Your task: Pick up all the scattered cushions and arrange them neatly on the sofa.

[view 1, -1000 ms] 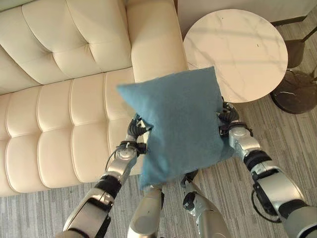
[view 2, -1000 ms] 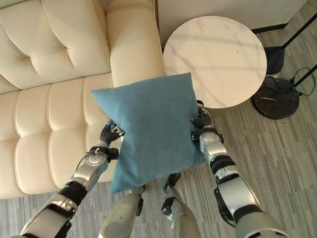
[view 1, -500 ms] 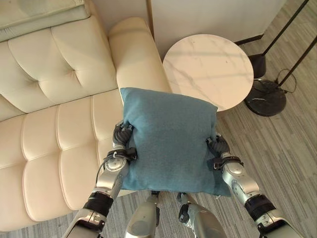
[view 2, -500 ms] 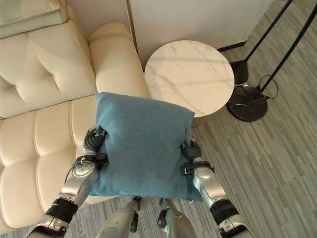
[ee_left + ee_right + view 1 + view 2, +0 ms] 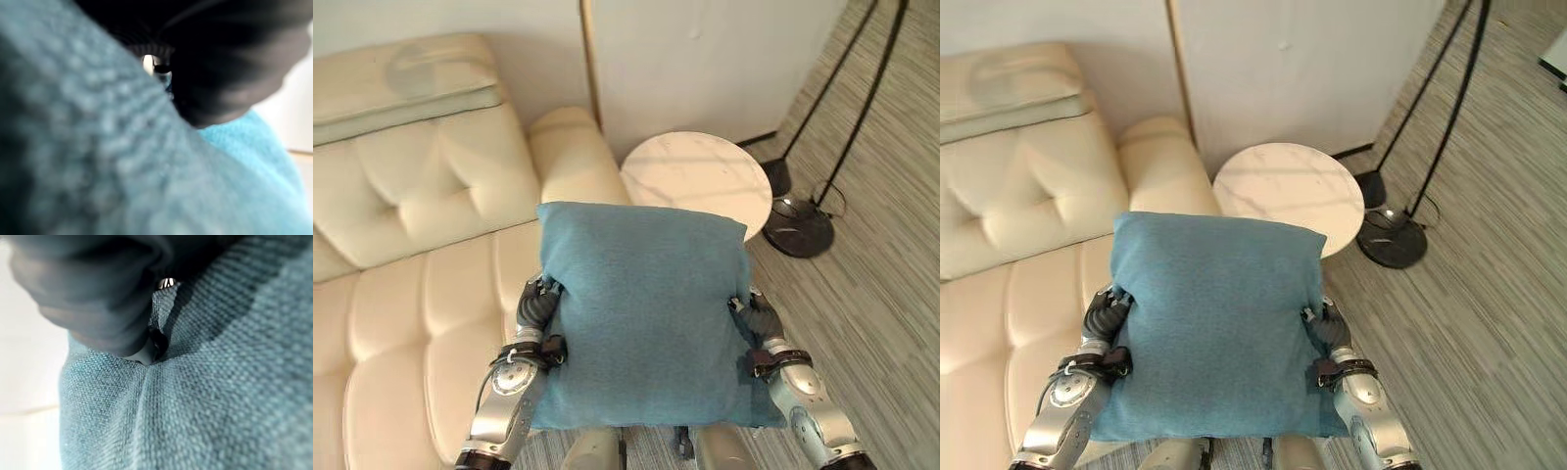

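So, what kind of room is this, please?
Most likely a living room or lounge: a cream tufted sofa, a round marble side table beside it and a floor lamp base on the grey carpet. Both hands, left hand and right hand, grip a blue cushion.

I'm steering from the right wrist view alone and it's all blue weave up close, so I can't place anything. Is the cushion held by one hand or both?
Observer: Both. The left hand grips the blue cushion on one side edge and the right hand grips the opposite edge.
Operator: Is the cushion on the sofa yet?
Observer: No. It is held up in front of the robot, with the cream sofa beyond it and to its left.
Operator: Anything near my right side?
Observer: Yes, a round marble side table stands beside the sofa's armrest, and a floor lamp base sits on the floor past it.
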Tool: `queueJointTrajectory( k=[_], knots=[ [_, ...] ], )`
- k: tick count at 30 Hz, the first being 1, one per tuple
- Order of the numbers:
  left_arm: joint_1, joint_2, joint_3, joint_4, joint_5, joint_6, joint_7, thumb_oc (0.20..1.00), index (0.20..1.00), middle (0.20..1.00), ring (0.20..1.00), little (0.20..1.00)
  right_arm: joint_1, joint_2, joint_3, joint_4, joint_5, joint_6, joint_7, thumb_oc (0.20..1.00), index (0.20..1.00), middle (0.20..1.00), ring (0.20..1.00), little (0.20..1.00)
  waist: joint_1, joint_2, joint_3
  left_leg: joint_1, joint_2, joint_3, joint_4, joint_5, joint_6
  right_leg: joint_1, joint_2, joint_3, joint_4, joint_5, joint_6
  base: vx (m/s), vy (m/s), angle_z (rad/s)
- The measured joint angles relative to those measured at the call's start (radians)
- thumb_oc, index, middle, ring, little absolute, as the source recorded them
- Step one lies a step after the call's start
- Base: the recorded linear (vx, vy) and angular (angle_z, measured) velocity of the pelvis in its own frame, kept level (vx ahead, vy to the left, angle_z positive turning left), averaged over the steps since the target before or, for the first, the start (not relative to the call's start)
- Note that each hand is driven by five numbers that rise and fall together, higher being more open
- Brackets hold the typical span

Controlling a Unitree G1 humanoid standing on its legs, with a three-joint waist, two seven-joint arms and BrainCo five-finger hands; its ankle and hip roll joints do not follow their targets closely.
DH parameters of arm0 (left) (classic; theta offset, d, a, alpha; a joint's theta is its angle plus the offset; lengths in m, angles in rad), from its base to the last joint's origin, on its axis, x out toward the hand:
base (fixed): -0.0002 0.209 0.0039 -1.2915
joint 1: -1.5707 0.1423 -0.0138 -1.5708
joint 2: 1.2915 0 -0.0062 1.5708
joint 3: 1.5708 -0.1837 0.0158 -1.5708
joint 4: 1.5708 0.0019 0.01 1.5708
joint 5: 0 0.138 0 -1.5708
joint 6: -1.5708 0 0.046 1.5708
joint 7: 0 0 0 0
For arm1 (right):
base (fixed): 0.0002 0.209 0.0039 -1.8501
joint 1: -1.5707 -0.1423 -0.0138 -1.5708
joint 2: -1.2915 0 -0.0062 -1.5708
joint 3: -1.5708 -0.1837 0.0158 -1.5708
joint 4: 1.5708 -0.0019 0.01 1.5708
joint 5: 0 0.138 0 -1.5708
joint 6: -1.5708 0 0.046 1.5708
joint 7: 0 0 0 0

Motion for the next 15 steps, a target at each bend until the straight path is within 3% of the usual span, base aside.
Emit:
queueJointTrajectory(
  k=[1,2,3,4,5,6,7,8,9,10,13,15],
  knots=[
    [-0.004,0.000,0.003,-0.002,0.000,0.000,-0.002,0.200,0.200,0.200,0.200,0.200,-0.003,-0.002,0.000,-0.002,-0.002,0.000,0.003,0.200,0.200,0.200,0.200,0.200,0.011,0.002,0.000,-0.010,-0.010,-0.028,-0.002,0.010,-0.013,0.051,0.003,0.035,-0.090,-0.039,-0.010,-0.28,-0.259,0.93],
    [0.019,-0.021,0.003,0.002,0.000,0.000,-0.004,0.200,0.200,0.200,0.200,0.200,-0.002,-0.009,0.003,0.011,-0.008,0.000,0.003,0.200,0.200,0.200,0.200,0.200,0.021,0.037,-0.017,-0.020,0.012,-0.063,-0.016,0.031,-0.041,0.113,0.034,0.024,-0.221,-0.023,-0.057,-0.35,-0.253,0.86],
    [0.056,-0.030,0.000,0.000,-0.001,-0.005,-0.004,0.200,0.200,0.200,0.200,0.200,-0.002,-0.023,0.010,0.015,-0.012,-0.001,0.006,0.200,0.200,0.200,0.200,0.200,0.057,0.067,-0.038,-0.031,0.034,-0.098,-0.046,0.074,-0.065,0.130,0.076,0.012,-0.266,0.021,-0.078,-0.39,-0.206,1.34],
    [0.050,-0.039,-0.010,-0.001,-0.001,-0.007,-0.009,0.200,0.200,0.200,0.200,0.200,0.000,-0.033,-0.001,0.014,-0.019,-0.014,0.006,0.200,0.200,0.200,0.200,0.200,0.035,0.081,-0.045,-0.083,0.054,-0.143,-0.048,0.118,-0.131,0.100,0.117,-0.003,-0.265,0.016,-0.108,-0.40,-0.094,1.37],
    [0.040,-0.044,-0.013,-0.001,-0.001,-0.009,-0.014,0.200,0.200,0.200,0.200,0.200,-0.005,-0.044,-0.012,0.019,-0.020,-0.014,0.004,0.200,0.200,0.200,0.200,0.200,0.041,0.086,-0.047,-0.120,0.070,-0.139,-0.052,0.132,-0.176,0.065,0.132,-0.027,-0.243,0.024,-0.139,-0.38,-0.046,1.22],
    [0.053,-0.045,-0.022,0.005,-0.002,-0.010,-0.014,0.200,0.200,0.200,0.200,0.200,-0.021,-0.056,-0.005,0.034,-0.021,-0.014,0.002,0.200,0.200,0.200,0.200,0.200,0.071,0.092,-0.046,-0.140,0.096,-0.114,-0.069,0.082,-0.188,0.034,0.166,-0.047,-0.198,0.037,-0.174,-0.35,-0.016,0.80],
    [0.046,-0.039,-0.021,0.032,-0.003,-0.005,-0.014,0.200,0.200,0.200,0.200,0.200,-0.032,-0.056,0.005,0.047,-0.035,-0.012,-0.004,0.200,0.200,0.200,0.200,0.200,0.063,0.073,-0.042,-0.158,0.113,-0.037,-0.055,-0.010,-0.144,0.015,0.136,-0.081,-0.195,0.060,-0.212,-0.19,-0.001,0.94],
    [0.031,-0.031,-0.030,0.060,-0.008,0.005,-0.016,0.200,0.200,0.200,0.200,0.200,-0.032,-0.046,0.001,0.051,-0.040,-0.008,-0.006,0.200,0.200,0.200,0.200,0.200,0.032,0.029,-0.032,-0.183,0.098,0.100,0.009,-0.042,-0.107,0.011,0.075,-0.143,-0.221,0.072,-0.217,-0.15,0.012,1.32],
    [0.034,-0.023,-0.034,0.066,-0.016,0.011,-0.020,0.200,0.200,0.200,0.200,0.200,-0.022,-0.036,0.000,0.051,-0.041,-0.007,-0.007,0.200,0.200,0.200,0.200,0.200,0.020,-0.014,-0.039,-0.178,0.074,0.167,0.066,-0.063,-0.084,0.012,0.028,-0.157,-0.240,0.090,-0.218,-0.09,0.022,1.35],
    [0.037,-0.028,-0.036,0.065,-0.031,0.010,-0.028,0.200,0.200,0.200,0.200,0.200,-0.010,-0.041,-0.002,0.040,-0.041,-0.007,-0.007,0.200,0.200,0.200,0.200,0.200,0.006,-0.033,-0.045,-0.117,0.064,0.194,0.120,-0.083,-0.105,0.035,-0.005,-0.173,-0.293,0.126,-0.216,-0.06,0.032,0.99],
    [0.027,-0.053,-0.045,0.065,-0.033,0.005,-0.039,0.200,0.200,0.200,0.200,0.200,-0.005,-0.045,-0.023,0.029,-0.042,-0.008,-0.007,0.200,0.200,0.200,0.200,0.200,-0.052,-0.007,-0.060,0.071,0.112,0.253,0.109,-0.139,-0.117,0.076,-0.016,-0.247,-0.363,0.157,-0.184,-0.04,0.058,0.83],
    [-0.002,-0.072,-0.065,0.060,-0.033,0.004,-0.041,0.200,0.200,0.200,0.200,0.200,0.015,-0.054,-0.061,0.007,-0.042,-0.013,-0.009,0.200,0.200,0.200,0.200,0.200,-0.110,0.016,-0.070,0.124,0.153,0.371,0.056,-0.151,-0.136,0.099,-0.014,-0.333,-0.413,0.178,-0.167,0.02,0.081,1.28]
  ],
)
